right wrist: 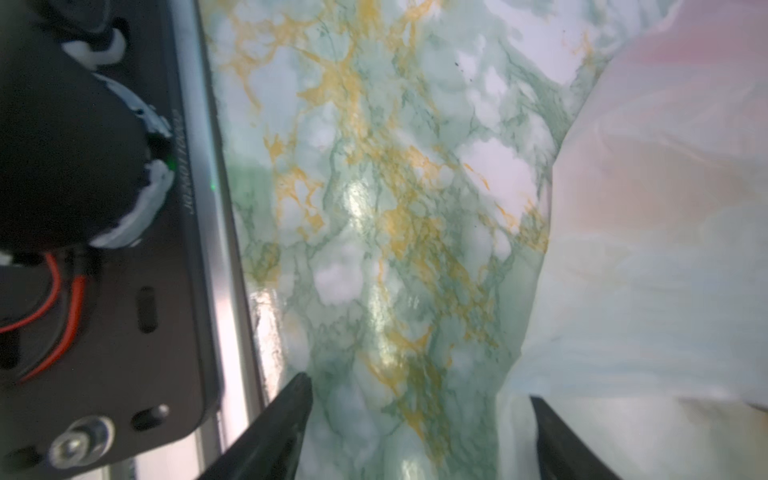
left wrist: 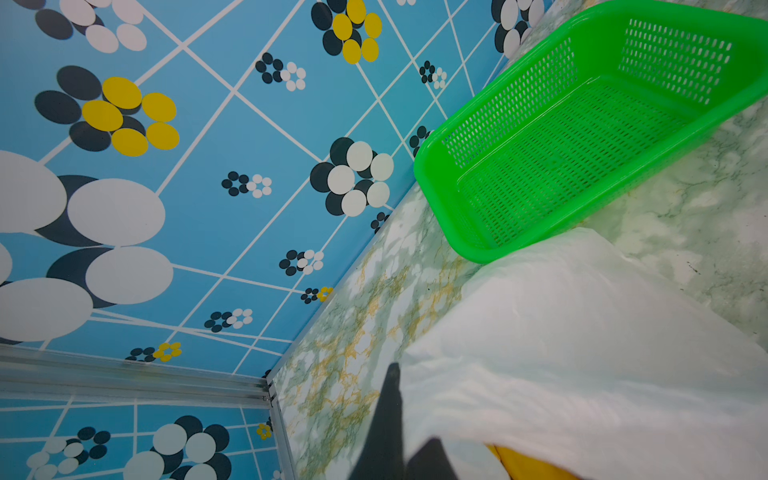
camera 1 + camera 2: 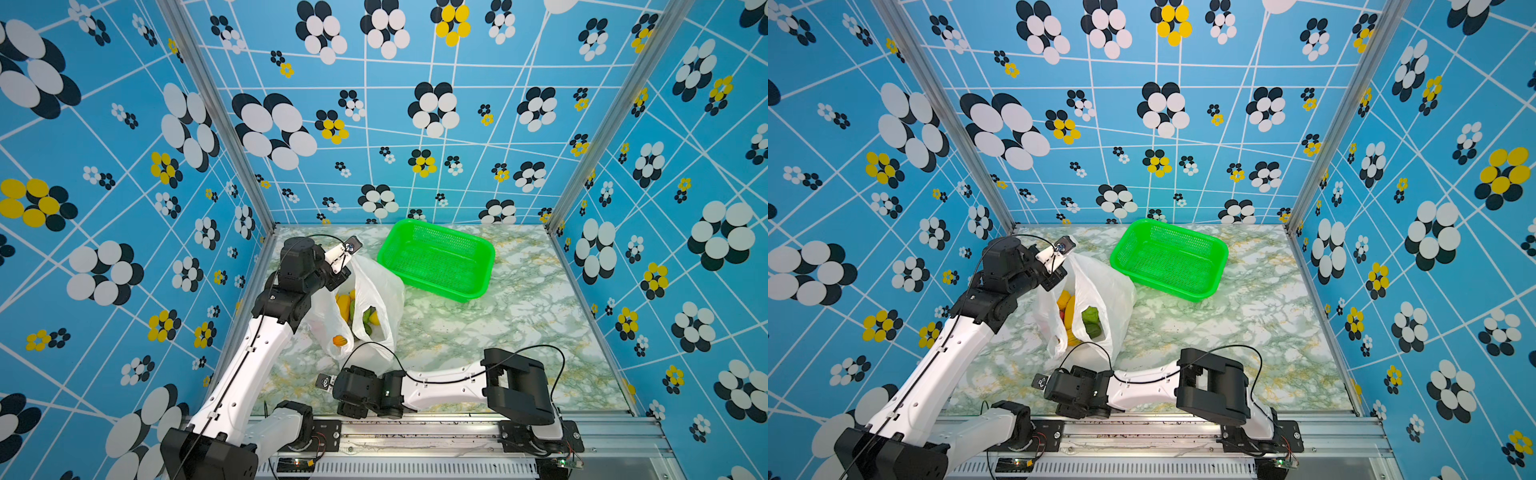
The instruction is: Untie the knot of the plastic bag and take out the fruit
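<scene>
R wrist alone shows right tool (image 1: 419, 388) apart; left tool (image 3: 344, 271) clamped on plastic bag (image 3: 382, 291), prob.; fruit (image 3: 1091, 321) inside.

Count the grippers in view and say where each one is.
2. The left gripper is shut on the raised top of the plastic bag, at its far end. The right gripper hangs open, low over the table at the bag's near end. None is hidden.

Most of the fruit (image 3: 344, 308) is hidden inside the plastic bag (image 3: 384, 286). At the bag's top, the left gripper (image 2: 409, 409) is cut off by the picture's edge. Beside the bag, the right gripper (image 1: 417, 399) is cut off too, and the bag's film there is blurred.
</scene>
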`<state>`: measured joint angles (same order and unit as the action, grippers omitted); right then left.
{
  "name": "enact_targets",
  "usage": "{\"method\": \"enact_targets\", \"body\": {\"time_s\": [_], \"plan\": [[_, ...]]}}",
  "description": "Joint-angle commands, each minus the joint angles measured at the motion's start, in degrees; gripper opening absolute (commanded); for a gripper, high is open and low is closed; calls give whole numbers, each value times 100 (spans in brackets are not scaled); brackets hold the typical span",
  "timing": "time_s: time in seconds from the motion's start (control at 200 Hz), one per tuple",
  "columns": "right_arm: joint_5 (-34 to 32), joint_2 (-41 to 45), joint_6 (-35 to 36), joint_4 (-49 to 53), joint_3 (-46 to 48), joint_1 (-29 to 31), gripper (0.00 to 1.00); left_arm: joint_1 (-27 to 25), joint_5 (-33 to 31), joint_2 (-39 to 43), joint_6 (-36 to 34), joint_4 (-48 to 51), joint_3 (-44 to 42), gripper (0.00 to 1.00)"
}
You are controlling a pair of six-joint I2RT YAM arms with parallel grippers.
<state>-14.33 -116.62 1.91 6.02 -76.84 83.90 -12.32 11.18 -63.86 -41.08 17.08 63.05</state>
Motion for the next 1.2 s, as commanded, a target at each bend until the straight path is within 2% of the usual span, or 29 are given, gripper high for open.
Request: {"method": "enact_targets", "body": {"time_s": [0.0,0.15,0.23,0.385,0.485,0.585,0.855,0.9,1.04,1.11,1.194], "plan": [[46,717,98,-468,378,83,78,38,106,64,29,-127,-109,0],[-399,1725,288,-951,1093,81,79,29,95,76,4,-162,-135,0],[-489,2314,387,-1250,1515,83,75,28,91,65,-4,-161,-140,0],[-762,3305,507,-1786,2208,14,43,30,97,73,-5,-161,-135,0],[-861,3519,337,-1794,2276,-175,22,28,130,101,-6,-170,-139,0],[-1147,3220,194,-1511,1949,-205,15,19,165,128,-10,-161,-126,0],[-2281,1238,-674,-1063,667,-91,10,11,170,142,-5,-184,-157,0],[-2584,945,-833,-905,424,-123,13,16,183,139,-10,-175,-150,0],[-2979,437,-1653,-294,-129,-488,13,12,200,153,-12,-194,-159,0],[-3016,421,-2003,-282,-37,-695,20,6,200,171,-46,-221,-187,0],[-3054,368,-1815,-582,172,-682,39,-15,222,248,-106,-335,-295,0]]}}
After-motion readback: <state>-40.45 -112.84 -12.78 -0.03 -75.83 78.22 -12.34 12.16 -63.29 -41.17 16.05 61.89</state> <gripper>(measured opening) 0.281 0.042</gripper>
